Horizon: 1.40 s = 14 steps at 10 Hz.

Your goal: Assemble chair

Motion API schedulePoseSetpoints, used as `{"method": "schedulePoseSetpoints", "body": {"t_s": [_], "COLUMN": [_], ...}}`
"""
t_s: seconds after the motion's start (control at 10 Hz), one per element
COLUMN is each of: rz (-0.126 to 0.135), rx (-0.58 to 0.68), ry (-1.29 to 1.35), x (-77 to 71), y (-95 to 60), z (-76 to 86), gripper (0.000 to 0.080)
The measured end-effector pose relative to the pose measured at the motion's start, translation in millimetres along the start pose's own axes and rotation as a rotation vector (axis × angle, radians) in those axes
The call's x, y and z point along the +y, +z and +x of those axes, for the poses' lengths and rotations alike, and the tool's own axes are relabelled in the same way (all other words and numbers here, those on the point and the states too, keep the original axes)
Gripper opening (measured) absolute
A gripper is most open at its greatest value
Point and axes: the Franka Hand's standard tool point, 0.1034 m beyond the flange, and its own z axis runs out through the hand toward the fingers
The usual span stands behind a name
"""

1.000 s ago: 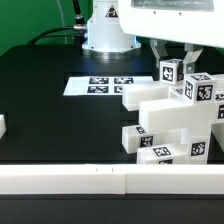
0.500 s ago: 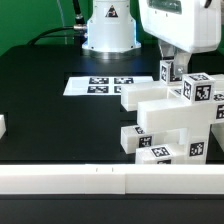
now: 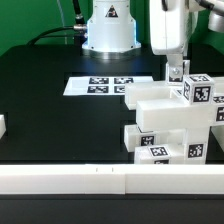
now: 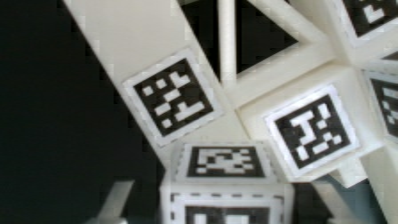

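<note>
The chair (image 3: 172,122), a stack of chunky white blocks and bars with square black-and-white tags, stands on the black table (image 3: 60,115) near the edge on the exterior view's right. In the wrist view its tagged pieces (image 4: 196,100) fill the frame. The jaws (image 3: 176,70) are closed narrow on a small upright tagged piece (image 3: 175,72) at the chair's top. A marker board (image 3: 105,86) lies flat further back. A white rail (image 3: 90,180) lines the table's near edge.
</note>
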Motion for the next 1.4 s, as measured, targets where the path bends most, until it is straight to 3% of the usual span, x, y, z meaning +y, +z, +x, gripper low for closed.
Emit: {"method": "schedulePoseSetpoints", "body": {"t_s": [0.1,0.3,0.4,0.8,1.0,1.3,1.4], "rz": [-0.001,-0.028,-0.033,-0.032,-0.068,-0.098,-0.096], "rx": [0.001,-0.002,-0.004,-0.008,0.003,0.033,0.033], "ry": [-0.021,-0.121,-0.146,-0.466,-0.703,-1.022,-1.077], "x": [0.2,1.7,1.6,1.3,2.0,0.7,0.3], "y": [0.5,-0.9,-1.7,-1.6,-2.7,-1.1,-0.9], "z": [0.2,-0.1,-1.9,-1.1,0.9,1.4,0.8], "gripper": [0.0288,0.0608,0.0638,0.0649,0.0649,0.0649,0.0649]}}
